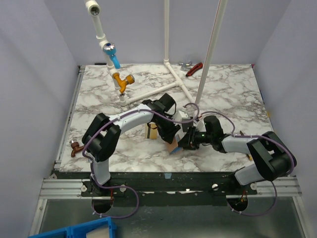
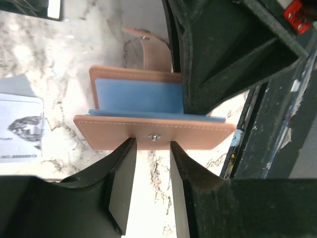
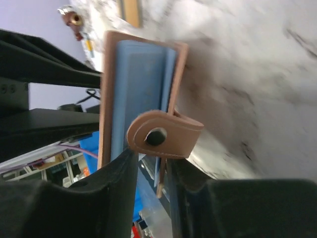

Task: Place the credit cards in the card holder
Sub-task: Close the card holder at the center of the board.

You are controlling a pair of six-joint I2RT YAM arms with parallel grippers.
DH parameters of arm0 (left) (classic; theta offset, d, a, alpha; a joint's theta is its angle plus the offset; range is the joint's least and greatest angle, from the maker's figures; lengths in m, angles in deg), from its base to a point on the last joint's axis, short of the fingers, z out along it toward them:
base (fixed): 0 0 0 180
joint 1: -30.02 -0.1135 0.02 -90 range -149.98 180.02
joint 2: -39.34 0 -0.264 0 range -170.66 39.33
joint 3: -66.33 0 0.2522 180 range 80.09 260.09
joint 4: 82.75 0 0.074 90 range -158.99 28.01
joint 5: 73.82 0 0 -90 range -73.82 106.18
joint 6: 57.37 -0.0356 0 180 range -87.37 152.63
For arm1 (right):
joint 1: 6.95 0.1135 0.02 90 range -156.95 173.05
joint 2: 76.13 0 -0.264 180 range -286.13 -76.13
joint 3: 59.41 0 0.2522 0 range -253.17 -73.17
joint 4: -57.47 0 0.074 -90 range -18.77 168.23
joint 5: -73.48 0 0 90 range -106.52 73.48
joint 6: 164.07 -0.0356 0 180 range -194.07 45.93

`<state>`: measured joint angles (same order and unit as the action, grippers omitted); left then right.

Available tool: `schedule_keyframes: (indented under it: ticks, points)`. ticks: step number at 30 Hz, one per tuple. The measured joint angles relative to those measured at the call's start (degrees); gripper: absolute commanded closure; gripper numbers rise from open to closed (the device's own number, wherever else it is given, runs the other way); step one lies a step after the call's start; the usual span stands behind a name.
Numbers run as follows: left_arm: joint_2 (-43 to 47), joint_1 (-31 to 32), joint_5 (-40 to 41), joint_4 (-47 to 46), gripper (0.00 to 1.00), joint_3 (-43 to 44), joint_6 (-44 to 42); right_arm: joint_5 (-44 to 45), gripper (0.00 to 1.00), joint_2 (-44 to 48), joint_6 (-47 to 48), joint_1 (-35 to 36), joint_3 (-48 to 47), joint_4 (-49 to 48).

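On the marbled table (image 1: 233, 99), between the two arms, we are seeing the left gripper (image 2: 151, 148) with its fingers part-way apart, tips against the near panel of the card holder (image 2: 109, 133) on either side of its snap (image 2: 153, 137) — whether they are gripping it we cannot tell; the right gripper (image 3: 152, 158) is holding its fingers slightly apart around the holder's strap (image 3: 173, 130); the holder is gaping open, the light blue lining showing between its panels; a silvery-grey card (image 2: 20, 126) is lying flat beside it — a black card (image 2: 29, 7) farther off.
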<state>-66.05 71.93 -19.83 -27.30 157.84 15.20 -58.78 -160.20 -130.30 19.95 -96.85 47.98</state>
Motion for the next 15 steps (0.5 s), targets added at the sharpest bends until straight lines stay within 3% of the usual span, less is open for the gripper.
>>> schedule_keyframes:
  ticks: [8,15]
  points:
    - [-1.51,7.37,6.03,1.2,0.65,-1.68,-3.43,2.93,0.53,-0.02,3.32,0.0,2.6,10.58]
    - [-2.12,8.94,8.63,1.27,0.65,-1.66,-5.29,10.05,0.55,7.54,5.77,0.09,0.79,23.12]
